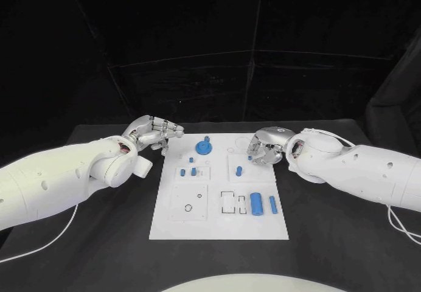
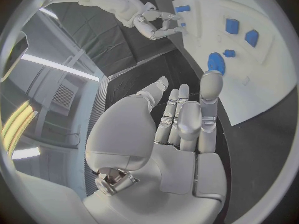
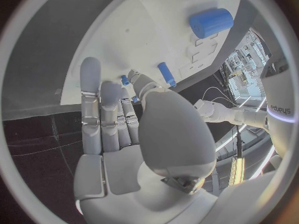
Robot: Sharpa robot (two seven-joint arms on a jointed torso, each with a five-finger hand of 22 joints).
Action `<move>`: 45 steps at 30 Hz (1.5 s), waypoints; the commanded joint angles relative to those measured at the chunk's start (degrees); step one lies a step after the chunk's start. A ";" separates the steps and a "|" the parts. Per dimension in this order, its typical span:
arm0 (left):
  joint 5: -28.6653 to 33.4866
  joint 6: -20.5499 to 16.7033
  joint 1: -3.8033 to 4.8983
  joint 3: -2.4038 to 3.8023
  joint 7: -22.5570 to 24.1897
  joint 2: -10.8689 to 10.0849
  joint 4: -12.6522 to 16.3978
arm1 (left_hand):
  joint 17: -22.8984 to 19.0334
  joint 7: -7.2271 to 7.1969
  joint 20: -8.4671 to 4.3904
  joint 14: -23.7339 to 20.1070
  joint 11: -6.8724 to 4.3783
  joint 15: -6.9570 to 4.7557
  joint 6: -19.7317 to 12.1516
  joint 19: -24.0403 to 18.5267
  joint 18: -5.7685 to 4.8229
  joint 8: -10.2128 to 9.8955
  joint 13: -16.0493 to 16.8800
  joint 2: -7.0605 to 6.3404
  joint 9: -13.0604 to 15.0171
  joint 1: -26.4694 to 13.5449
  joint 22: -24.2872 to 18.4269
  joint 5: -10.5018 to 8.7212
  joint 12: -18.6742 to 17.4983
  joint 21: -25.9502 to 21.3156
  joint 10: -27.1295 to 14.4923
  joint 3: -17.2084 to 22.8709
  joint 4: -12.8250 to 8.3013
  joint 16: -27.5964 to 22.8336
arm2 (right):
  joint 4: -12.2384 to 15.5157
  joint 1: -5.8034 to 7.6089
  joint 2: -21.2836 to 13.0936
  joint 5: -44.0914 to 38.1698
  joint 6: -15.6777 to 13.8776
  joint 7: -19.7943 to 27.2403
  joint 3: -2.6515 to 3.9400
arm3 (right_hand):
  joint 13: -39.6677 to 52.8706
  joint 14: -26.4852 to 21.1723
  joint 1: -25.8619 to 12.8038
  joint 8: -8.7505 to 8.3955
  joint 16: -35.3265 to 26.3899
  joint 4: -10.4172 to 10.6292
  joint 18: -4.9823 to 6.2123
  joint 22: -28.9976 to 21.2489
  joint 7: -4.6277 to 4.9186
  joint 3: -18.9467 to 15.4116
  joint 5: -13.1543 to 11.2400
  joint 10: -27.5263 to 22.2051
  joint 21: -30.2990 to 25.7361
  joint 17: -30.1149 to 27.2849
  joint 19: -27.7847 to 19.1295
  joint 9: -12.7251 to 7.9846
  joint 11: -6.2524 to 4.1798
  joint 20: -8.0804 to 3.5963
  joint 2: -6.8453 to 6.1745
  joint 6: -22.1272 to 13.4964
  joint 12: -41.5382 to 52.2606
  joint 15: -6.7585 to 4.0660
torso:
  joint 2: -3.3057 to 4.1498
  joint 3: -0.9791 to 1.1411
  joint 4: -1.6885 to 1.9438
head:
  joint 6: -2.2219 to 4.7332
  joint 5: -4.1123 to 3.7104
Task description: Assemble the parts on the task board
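The white task board [image 1: 219,225] lies in the middle of the table. On it are a round blue part [image 1: 204,148], small blue pegs [image 1: 188,172], a blue piece [image 1: 238,171], a thick blue cylinder [image 1: 256,204] and a slim blue bar [image 1: 273,204]. My left hand [image 1: 156,134] hovers at the board's far left corner, fingers partly curled and close together, holding nothing. My right hand [image 1: 263,149] is curled over the board's far right part. A bit of blue [image 1: 250,158] shows at its fingers; whether it is held is unclear. A blue peg [image 3: 166,73] lies just past the thumb.
Black table [image 1: 105,243] surrounds the board on all sides, with dark curtains behind. Both white forearms lie low beside the board's left and right edges. Empty outlined slots [image 1: 228,202] and a small ring hole [image 1: 188,208] mark the board's near half.
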 commanded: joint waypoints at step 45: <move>12.65 2.52 0.05 0.03 4.21 -1.55 0.04 | -1.58 1.28 0.36 -1.22 0.63 0.46 -1.27 -0.78 0.71 -0.25 -0.22 1.59 -0.45 2.84 -1.79 0.14 1.61 -2.41 -3.18 2.91 -1.93 -0.27 | -0.15 -0.65 1.84 -1.71 2.03 -1.20 0.05 | 0.05 1.24 -0.73 -0.21 17.46 -2.22 -2.22 25.63 0.70 12.93 -7.01 2.87 24.98 14.91 -3.36 -0.02 0.25 1.85 1.11 2.83 -0.06 0.65 | 0.11 0.20 -0.09 | -0.84 0.14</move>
